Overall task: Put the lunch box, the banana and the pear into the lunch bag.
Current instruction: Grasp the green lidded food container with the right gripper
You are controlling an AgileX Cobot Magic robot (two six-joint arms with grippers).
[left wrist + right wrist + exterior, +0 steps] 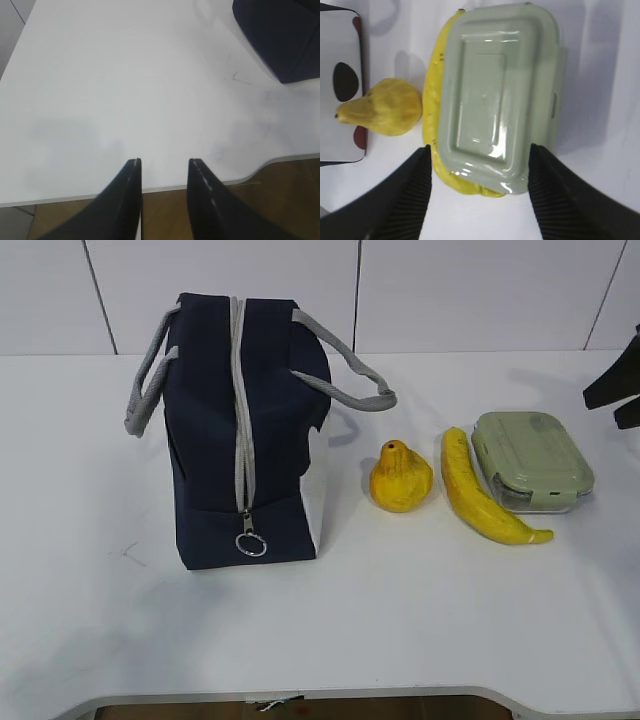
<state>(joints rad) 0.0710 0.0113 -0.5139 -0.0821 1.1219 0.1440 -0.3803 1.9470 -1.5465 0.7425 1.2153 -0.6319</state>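
Note:
The navy lunch bag (pixel 240 430) stands at the left-middle of the table with its grey zipper closed and the ring pull (pixel 250 543) at the near end. To its right lie the yellow pear (pixel 400 478), the curved banana (pixel 480 495) and the green-lidded lunch box (pixel 530 460). My right gripper (pixel 480 147) hovers open to the right of the lunch box (pixel 495 95), with nothing held. The banana (pixel 432 85) lies against the box's left side, with the pear (pixel 385 107) beyond it. My left gripper (pixel 165 162) is open and empty over the table's front edge.
The bag's white side panel (pixel 337 85) faces the pear. A corner of the bag (pixel 280 35) shows far right in the left wrist view. The white table (pixel 380 620) has a curved front edge. Only a dark part of the right arm (pixel 615 390) shows at the exterior view's right edge.

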